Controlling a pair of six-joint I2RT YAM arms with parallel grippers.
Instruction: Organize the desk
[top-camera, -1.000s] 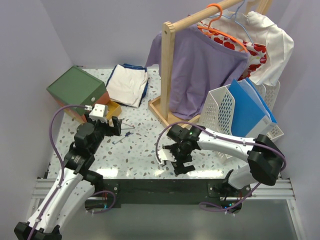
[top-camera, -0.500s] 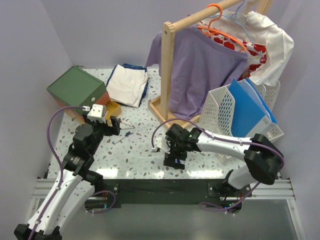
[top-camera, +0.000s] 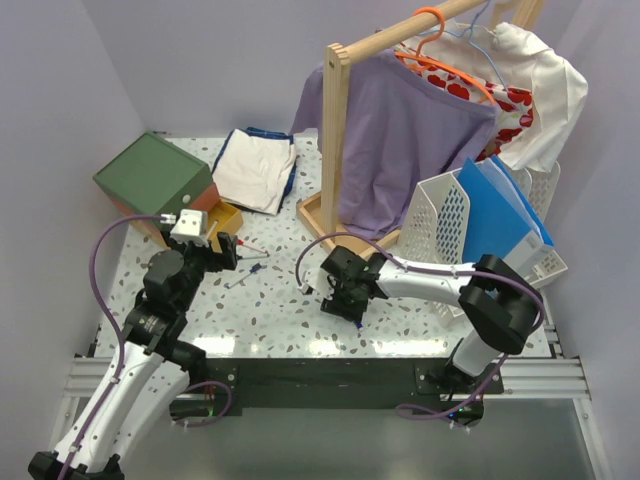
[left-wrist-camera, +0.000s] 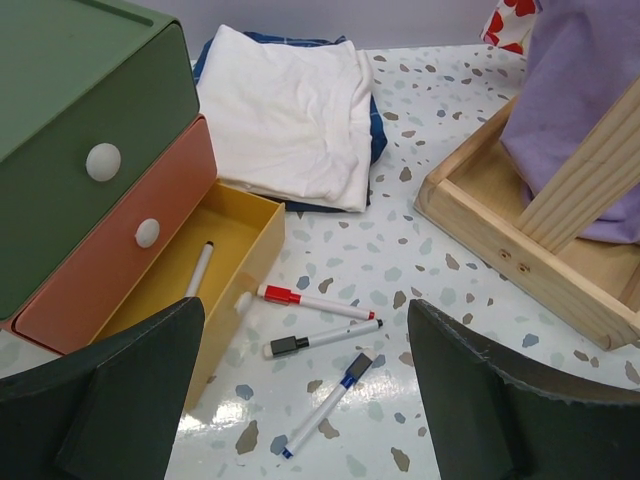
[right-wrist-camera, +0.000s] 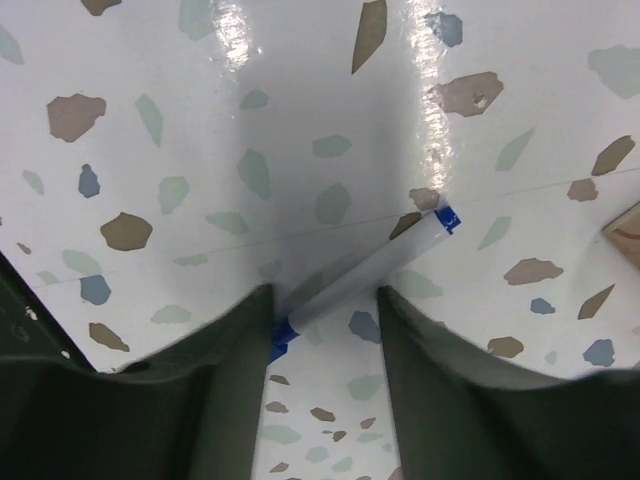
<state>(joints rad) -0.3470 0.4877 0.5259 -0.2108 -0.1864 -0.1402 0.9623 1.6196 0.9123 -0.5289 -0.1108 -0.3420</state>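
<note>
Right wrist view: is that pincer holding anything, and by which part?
Nothing yet. The right pincer straddles a blue-capped marker near one end, but it lies flat on the desk and a firm grip is not visible.

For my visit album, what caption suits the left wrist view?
Open end effector framing red marker, black marker and blue marker on the desk beside a yellow drawer holding a white pen.

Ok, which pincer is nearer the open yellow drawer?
Left. The left pincer hovers just in front of the yellow drawer; the right pincer is well to its right, down on the desk straddling a blue marker.
</note>
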